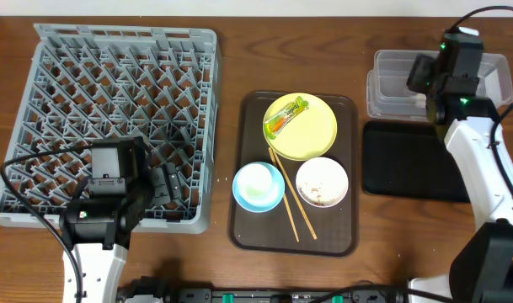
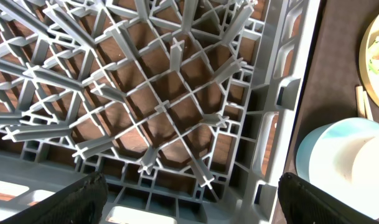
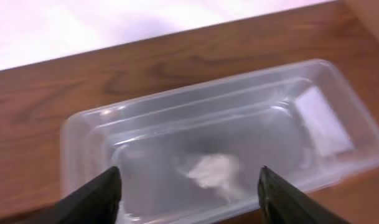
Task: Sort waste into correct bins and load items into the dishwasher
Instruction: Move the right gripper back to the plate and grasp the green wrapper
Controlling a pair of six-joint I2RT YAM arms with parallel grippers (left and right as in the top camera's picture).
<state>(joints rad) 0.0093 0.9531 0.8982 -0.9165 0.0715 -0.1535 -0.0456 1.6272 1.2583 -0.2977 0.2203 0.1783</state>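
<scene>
The grey dishwasher rack [image 1: 113, 84] fills the left of the table. My left gripper [image 1: 165, 185] hangs open over its front right corner [image 2: 177, 93], with nothing between its fingers [image 2: 71, 199]. On the brown serving tray [image 1: 349, 236] lie the yellow plate [image 1: 315, 139] with the green-and-orange wrapper [image 1: 286, 117], the light blue bowl [image 1: 258, 187] with a white cup [image 2: 363, 168] in it, the white bowl [image 1: 322, 181] with beige leftovers, and the chopsticks [image 1: 291, 202]. My right gripper [image 3: 189, 186] stands open above the clear tub [image 3: 145, 118]. A white crumpled scrap [image 3: 211, 171] lies inside the tub, free of the fingers.
The black tray [image 1: 408, 160] lies just in front of the clear tub [image 1: 391, 84] at the right. Black cables trail over the table's front left corner. The light blue bowl [image 2: 320, 143] sits close to the rack's right wall.
</scene>
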